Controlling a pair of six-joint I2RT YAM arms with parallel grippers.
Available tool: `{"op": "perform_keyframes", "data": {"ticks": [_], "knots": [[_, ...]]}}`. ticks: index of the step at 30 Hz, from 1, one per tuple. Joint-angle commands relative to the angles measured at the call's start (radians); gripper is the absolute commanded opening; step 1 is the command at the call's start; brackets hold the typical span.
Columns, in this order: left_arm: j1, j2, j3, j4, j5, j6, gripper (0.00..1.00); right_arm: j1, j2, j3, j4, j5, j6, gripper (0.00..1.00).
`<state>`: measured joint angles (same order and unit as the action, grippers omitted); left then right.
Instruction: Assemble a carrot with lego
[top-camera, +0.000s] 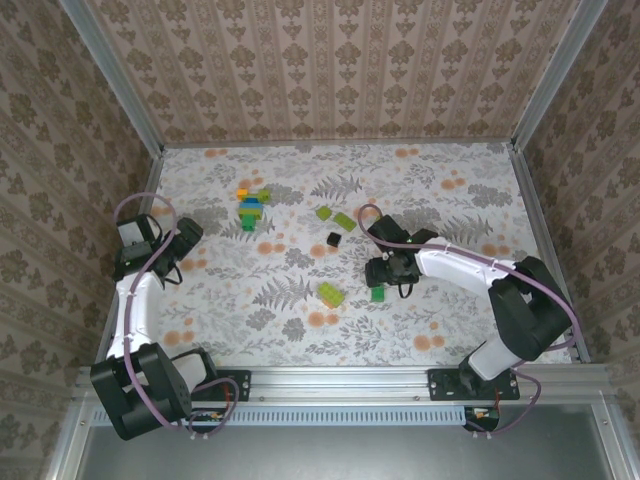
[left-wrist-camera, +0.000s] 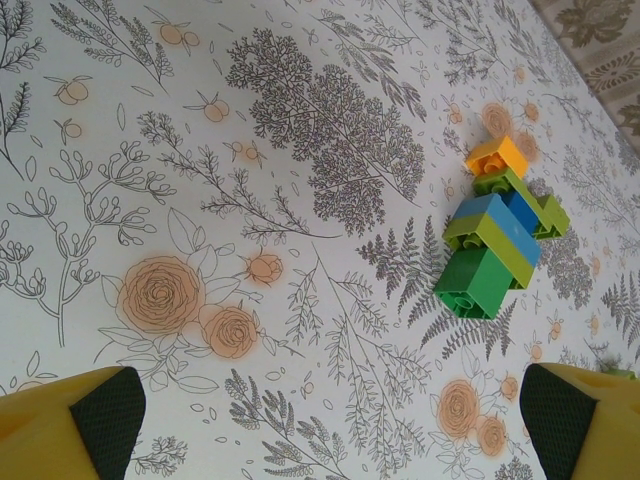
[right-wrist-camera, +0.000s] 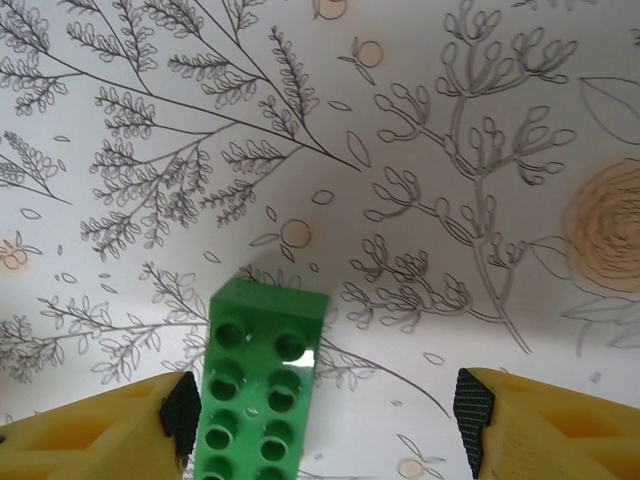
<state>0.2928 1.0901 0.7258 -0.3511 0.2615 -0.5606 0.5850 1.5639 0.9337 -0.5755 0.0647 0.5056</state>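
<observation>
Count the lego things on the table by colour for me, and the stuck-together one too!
Lime-green bricks: 3
Black brick: 1
Green brick: 1
Yellow, green and blue build: 1
Total: 6

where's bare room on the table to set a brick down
Bare: the far right corner beyond the right arm, and the near strip of table between both bases. Crowded: the middle, from the multicolour build past the lime bricks and black brick to the right gripper.
</observation>
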Motion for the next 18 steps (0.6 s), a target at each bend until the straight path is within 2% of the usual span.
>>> {"op": "perform_keyframes", "data": {"ticks": [1,10,18], "knots": [[-0.007,0.008,0.011,0.002,-0.01,0.018,1.0,0.01,0.026,-0.009,0.033,-0.042,0.042,0.7],[-0.008,0.011,0.012,0.003,-0.011,0.017,1.0,0.032,0.073,0.001,0.023,-0.04,0.036,0.65],[-0.01,0.013,0.011,0.003,-0.011,0.017,1.0,0.051,0.08,-0.007,0.023,-0.049,0.039,0.51]]}}
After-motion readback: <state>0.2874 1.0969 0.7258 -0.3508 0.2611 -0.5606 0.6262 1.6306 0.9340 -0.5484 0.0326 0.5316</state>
